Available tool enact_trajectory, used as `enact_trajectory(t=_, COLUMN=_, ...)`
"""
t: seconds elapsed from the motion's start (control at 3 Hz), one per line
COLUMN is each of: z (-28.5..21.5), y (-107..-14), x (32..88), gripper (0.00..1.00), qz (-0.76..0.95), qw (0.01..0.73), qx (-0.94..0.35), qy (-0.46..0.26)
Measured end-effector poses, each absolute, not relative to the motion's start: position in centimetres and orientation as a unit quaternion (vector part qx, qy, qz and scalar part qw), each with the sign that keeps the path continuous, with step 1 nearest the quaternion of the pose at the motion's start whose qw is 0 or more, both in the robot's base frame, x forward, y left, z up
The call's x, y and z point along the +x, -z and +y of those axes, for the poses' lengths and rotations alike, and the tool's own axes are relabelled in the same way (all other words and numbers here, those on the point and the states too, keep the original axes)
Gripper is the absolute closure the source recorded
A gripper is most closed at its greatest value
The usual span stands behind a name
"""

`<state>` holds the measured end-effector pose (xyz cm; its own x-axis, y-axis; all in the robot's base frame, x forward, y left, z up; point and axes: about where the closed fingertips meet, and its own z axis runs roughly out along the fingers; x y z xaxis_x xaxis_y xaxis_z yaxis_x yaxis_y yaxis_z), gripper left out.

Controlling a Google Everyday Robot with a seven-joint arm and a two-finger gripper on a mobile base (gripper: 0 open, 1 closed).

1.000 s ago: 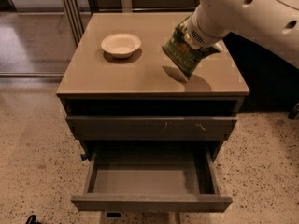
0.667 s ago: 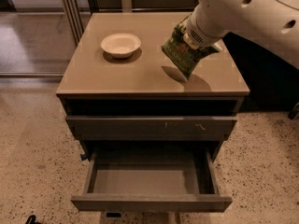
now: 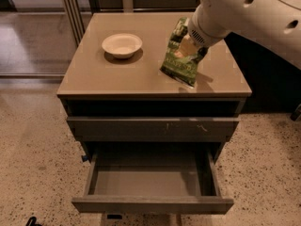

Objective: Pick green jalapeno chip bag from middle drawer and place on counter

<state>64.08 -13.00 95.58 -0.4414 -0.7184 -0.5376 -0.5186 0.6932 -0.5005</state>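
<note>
The green jalapeno chip bag [image 3: 180, 56] hangs tilted over the right part of the counter [image 3: 108, 76], with its lower corner at or just above the surface. My gripper [image 3: 190, 45] is at the bag's upper right side, at the end of the white arm, and is opening to let go of the bag. The middle drawer [image 3: 151, 205] is pulled out below, and its grey inner floor shows nothing on it.
A cream bowl [image 3: 122, 44] sits on the counter's left rear part. A closed drawer front with pale scuff marks [image 3: 153, 127] lies above the open drawer. Speckled terrazzo floor [image 3: 33, 159] surrounds the cabinet. Metal posts stand behind on the left.
The bag has come down, toward the counter top. The bag now stands more upright. The drawer and the bowl have not moved.
</note>
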Motion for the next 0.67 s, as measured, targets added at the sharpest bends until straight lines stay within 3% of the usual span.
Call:
enact_trajectory(t=0.33, z=-13.00, y=-95.58, x=64.08, gripper=0.00, qz=0.839, qw=0.379, qx=-0.369, qy=0.132)
enact_trajectory(t=0.67, z=-13.00, y=-95.58, x=64.08, gripper=0.00, qz=0.839, qw=0.379, qx=-0.369, qy=0.132)
